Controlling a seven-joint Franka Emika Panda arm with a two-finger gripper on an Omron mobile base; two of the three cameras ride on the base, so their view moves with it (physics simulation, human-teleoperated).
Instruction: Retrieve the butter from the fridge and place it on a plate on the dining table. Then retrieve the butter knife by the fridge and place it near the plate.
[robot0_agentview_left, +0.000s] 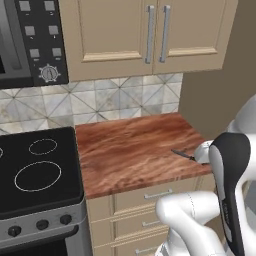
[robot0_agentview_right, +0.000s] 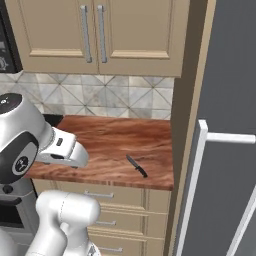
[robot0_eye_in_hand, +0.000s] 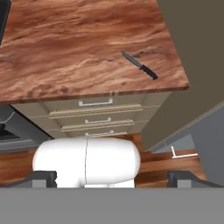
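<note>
Stovetop of black glass (robot0_agentview_left: 35, 170) sits leftmost, beside a reddish-brown wood-grain counter (robot0_agentview_right: 107, 140) over beige drawers (robot0_eye_in_hand: 96, 116). Near its right front corner lies the slim dark butter knife (robot0_agentview_right: 137, 166), alone. Rightmost stands the dark grey fridge (robot0_agentview_right: 225, 150), doors closed. Gripper (robot0_eye_in_hand: 111, 179) gapes wide, empty.

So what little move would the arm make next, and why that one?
Probably swing the open gripper forward and down toward the butter knife. The knife lies flat on the wooden counter, near its front right corner beside the fridge, with nothing touching it. In the hand view the fingertips stand wide apart, well back from the counter.
</note>
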